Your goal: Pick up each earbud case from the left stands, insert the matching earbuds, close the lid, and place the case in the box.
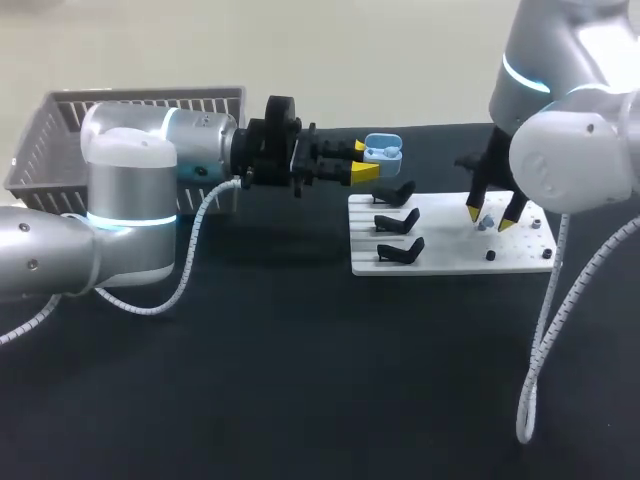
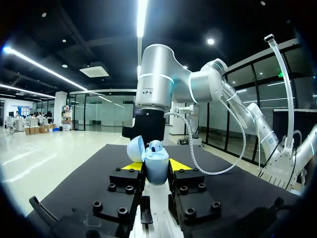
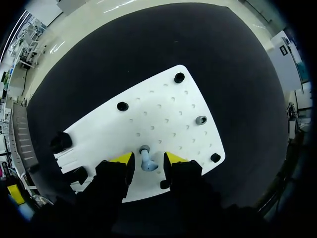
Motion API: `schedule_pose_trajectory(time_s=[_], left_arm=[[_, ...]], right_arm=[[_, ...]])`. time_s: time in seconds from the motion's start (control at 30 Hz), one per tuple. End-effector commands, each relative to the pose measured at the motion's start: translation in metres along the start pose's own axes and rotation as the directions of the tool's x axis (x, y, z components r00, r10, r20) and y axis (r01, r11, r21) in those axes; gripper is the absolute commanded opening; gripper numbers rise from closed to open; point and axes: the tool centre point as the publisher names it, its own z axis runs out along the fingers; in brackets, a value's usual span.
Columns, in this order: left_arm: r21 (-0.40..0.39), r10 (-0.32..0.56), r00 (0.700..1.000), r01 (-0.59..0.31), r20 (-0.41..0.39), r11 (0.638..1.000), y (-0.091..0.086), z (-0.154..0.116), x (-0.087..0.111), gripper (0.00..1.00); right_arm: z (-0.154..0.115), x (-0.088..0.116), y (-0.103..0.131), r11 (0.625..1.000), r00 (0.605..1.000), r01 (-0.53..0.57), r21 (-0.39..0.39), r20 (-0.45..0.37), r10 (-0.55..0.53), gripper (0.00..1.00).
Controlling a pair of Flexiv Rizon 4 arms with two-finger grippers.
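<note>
My left gripper (image 1: 364, 160) is shut on a light blue earbud case (image 1: 383, 150), held in the air behind the white board (image 1: 450, 262). In the left wrist view the case (image 2: 157, 172) sits between the yellow fingertips (image 2: 132, 166), its lid swung open and one earbud (image 2: 155, 146) showing in it. My right gripper (image 1: 490, 218) hangs low over the board's right half. Its fingers stand open on either side of a pale blue earbud (image 3: 147, 161) upright on the board, with small gaps to both pads (image 3: 174, 157).
Three black stands (image 1: 398, 221) line the board's left part, all without cases. A grey ring holder (image 3: 201, 120) and black pegs (image 3: 179, 78) dot the board. A grey slatted basket (image 1: 60, 125) sits at the back left, behind my left arm.
</note>
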Motion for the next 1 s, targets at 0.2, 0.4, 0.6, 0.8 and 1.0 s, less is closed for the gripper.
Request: schedule_pose_trajectory(time_s=[0.2,0.4,0.6,0.8,1.0], left_arm=[[-0.005,0.003,1.000,-0.003,0.002,1.000,-0.0015,0.0000,0.0008,0.00],[-0.005,0.003,1.000,-0.003,0.002,1.000,-0.0015,0.0000,0.0008,0.00],[-0.005,0.003,1.000,-0.003,0.002,1.000,-0.0015,0.0000,0.0008,0.00],[-0.005,0.003,1.000,-0.003,0.002,1.000,-0.0015,0.0000,0.0008,0.00],[-0.005,0.003,1.000,-0.003,0.002,1.000,-0.0015,0.0000,0.0008,0.00]], right_arm=[[0.0029,0.0003,0.0004,1.000,1.000,0.004,0.003,-0.008,-0.004,0.35],[0.0029,0.0002,-0.0001,1.000,1.000,0.007,0.003,-0.010,-0.007,0.30],[0.0037,0.0006,-0.0002,1.000,1.000,0.010,0.008,-0.008,-0.010,0.27],[0.0031,0.0006,-0.0005,1.000,1.000,0.008,0.012,-0.008,-0.008,0.06],[-0.0028,0.0015,-0.0028,1.000,1.000,0.006,0.011,-0.001,-0.006,0.00]])
